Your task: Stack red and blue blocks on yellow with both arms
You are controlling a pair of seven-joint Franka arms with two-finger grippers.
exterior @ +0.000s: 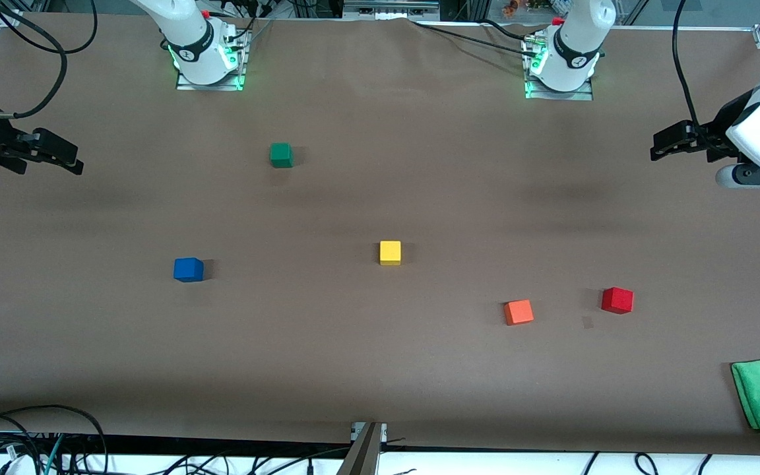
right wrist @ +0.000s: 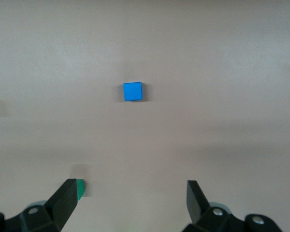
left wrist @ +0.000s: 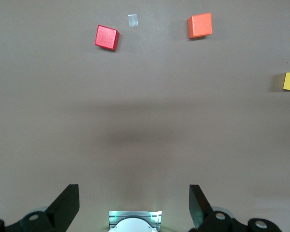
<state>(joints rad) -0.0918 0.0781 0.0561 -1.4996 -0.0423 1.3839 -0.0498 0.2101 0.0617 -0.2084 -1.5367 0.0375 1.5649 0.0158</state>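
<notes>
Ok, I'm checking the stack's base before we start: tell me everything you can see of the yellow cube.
The yellow cube is a small, plain, matte block with crisp edges. It sits flat on the brown table cover near the middle, alone: nothing is stacked on it and nothing touches it. It lies nearer the front camera than the green cube.

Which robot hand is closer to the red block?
The left gripper. It hangs open over the left arm's end of the table, the same end where the red block sits. The right gripper, also open, is over the right arm's end, much farther away.
</notes>
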